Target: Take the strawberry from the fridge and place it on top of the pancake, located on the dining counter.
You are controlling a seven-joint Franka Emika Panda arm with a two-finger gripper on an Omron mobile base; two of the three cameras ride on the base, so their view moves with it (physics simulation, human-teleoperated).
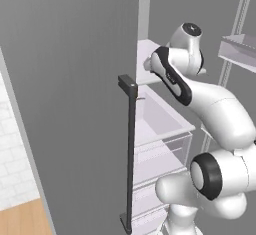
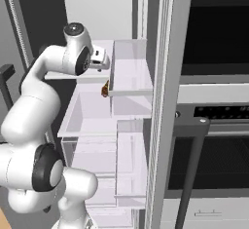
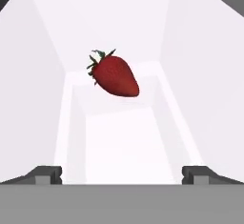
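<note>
- Nearest in the hand view: two dark fingertips (image 3: 45,174) of the hand (image 3: 122,174), spread wide apart, released, grasping nothing.
- Beyond them, well apart from the tips: strawberry (image 3: 114,74), red with green leaves at its upper left, lying tilted on the white fridge shelf (image 3: 119,137) between white side walls.
- From the left base view: white arm (image 1: 215,119) rising from lower right, reaching into the open fridge (image 1: 70,79); grey door nearest, with a long dark vertical bar handle (image 1: 131,154).
- Past the door: white shelves and a clear drawer (image 1: 160,129) inside.
- From the right base view: hand (image 2: 99,59) held at the upper shelf level, pointing right into the fridge interior.
- Just below and right of it: small brown-orange item (image 2: 104,90) by a door bin (image 2: 129,69).
- Far right: black-windowed oven (image 2: 214,28) behind the fridge door's dark bar handle (image 2: 192,164).
</note>
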